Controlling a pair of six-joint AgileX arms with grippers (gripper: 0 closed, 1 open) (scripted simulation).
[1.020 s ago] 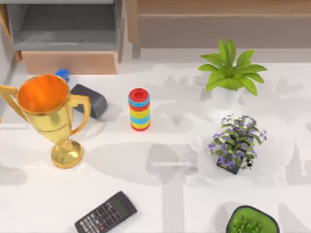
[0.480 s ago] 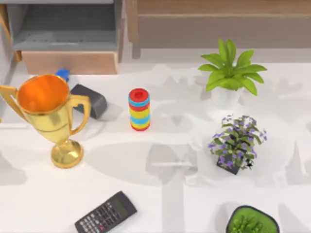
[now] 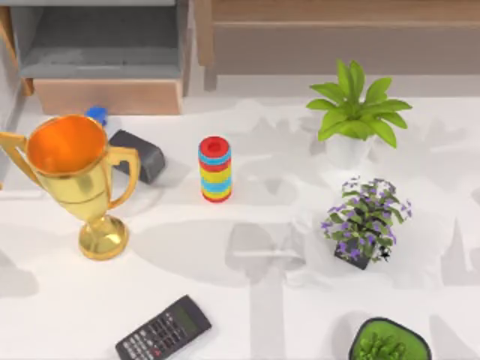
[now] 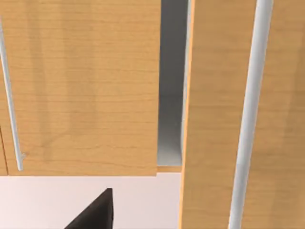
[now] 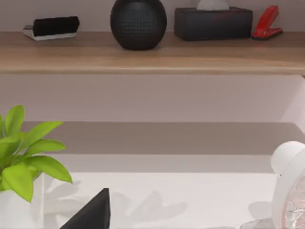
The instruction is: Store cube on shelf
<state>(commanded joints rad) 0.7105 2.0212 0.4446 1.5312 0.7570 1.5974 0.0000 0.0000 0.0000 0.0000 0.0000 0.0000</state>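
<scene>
From above, the shelf runs along the table's far edge at right, behind a green leafy plant and a purple-flowered plant. The left wrist view faces wooden cabinet doors; whether that gripper is open cannot be told. The right wrist view looks at the shelf, bearing a black sphere, a tissue box and a red stapler; that gripper's opening cannot be told either

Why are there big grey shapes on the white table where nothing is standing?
Top view: those are soft shadows on the table, some beside the trophy and ring stack, others cast by something above the picture. Right wrist view: leaf shadows lie beside the green plant, and the shelf darkens the wall beneath it.
</scene>
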